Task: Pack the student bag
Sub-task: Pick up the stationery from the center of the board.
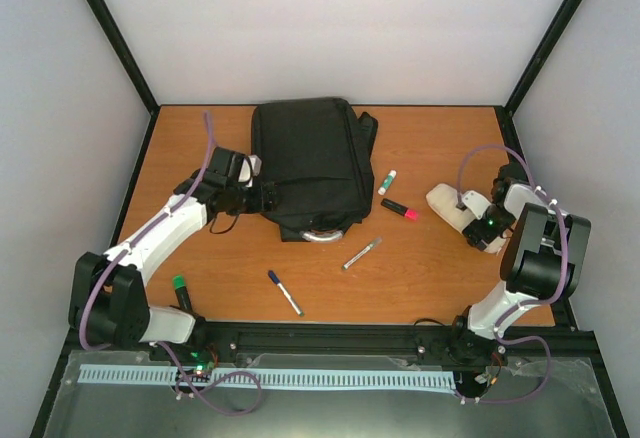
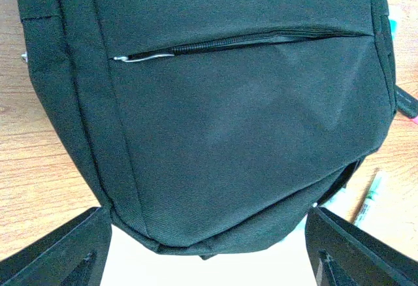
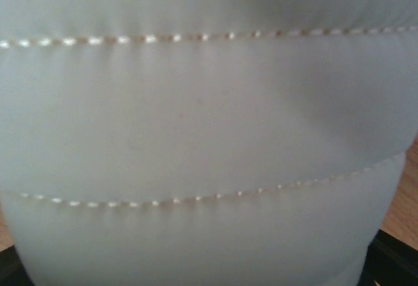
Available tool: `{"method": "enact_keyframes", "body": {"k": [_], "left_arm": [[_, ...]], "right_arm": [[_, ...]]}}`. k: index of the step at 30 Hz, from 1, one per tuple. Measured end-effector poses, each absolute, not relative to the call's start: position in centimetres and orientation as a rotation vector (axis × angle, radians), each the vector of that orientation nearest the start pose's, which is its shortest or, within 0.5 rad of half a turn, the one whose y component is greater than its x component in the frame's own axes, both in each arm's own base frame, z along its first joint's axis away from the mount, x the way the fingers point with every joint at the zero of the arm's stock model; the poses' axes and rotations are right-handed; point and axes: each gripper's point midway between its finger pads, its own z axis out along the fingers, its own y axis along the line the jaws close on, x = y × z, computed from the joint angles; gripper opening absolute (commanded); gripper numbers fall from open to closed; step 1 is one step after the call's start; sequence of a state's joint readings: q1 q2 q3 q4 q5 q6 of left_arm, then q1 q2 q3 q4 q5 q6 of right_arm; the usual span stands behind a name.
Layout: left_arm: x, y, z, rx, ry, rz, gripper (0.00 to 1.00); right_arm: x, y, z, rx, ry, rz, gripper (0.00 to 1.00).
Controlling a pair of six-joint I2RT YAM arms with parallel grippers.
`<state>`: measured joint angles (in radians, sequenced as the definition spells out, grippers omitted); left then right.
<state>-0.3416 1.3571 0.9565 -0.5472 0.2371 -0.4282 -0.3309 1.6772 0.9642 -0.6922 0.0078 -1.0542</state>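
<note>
Left arm [image 1: 150,238] and right arm [image 1: 530,258]: white links, black joints, lavender cables [image 1: 208,148]. Left gripper [image 2: 206,224] fingers [image 2: 59,253] matte black, wedge-shaped. Green light [image 1: 491,224] on right wrist.

Left pincer [image 1: 265,196] gapes wide, arm [image 1: 160,233] outstretched; right pincer [image 1: 465,216] angles inward, arm [image 1: 530,258] folded.

Student bag [image 1: 310,158] centred — pouch [image 1: 447,204] to its right, pens [image 1: 285,292] before it.
</note>
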Motion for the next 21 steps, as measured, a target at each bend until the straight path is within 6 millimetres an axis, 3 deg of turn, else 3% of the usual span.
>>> {"method": "enact_keyframes", "body": {"k": [2, 6, 11, 16, 21], "left_arm": [[31.9, -15.8, 13.8, 0.008, 2.585, -0.595, 0.84], [31.8, -15.9, 14.5, 0.053, 2.587, -0.580, 0.84], [32.1, -16.1, 15.3, 0.095, 2.569, -0.574, 0.84], [31.9, -16.4, 15.4, 0.125, 2.575, -0.571, 0.84], [32.4, -17.0, 16.0, 0.183, 2.579, -0.538, 0.83]], "right_arm": [[29.6, -10.3, 1.9, -1.053, 2.823, -0.166, 1.00], [29.5, -10.1, 1.9, -1.026, 2.825, -0.159, 1.00], [28.0, -9.6, 2.5, -1.014, 2.814, -0.178, 1.00], [28.1, -10.1, 3.4, -0.974, 2.785, -0.256, 0.94], [27.8, -10.5, 2.4, -0.955, 2.792, -0.303, 0.90]]}}
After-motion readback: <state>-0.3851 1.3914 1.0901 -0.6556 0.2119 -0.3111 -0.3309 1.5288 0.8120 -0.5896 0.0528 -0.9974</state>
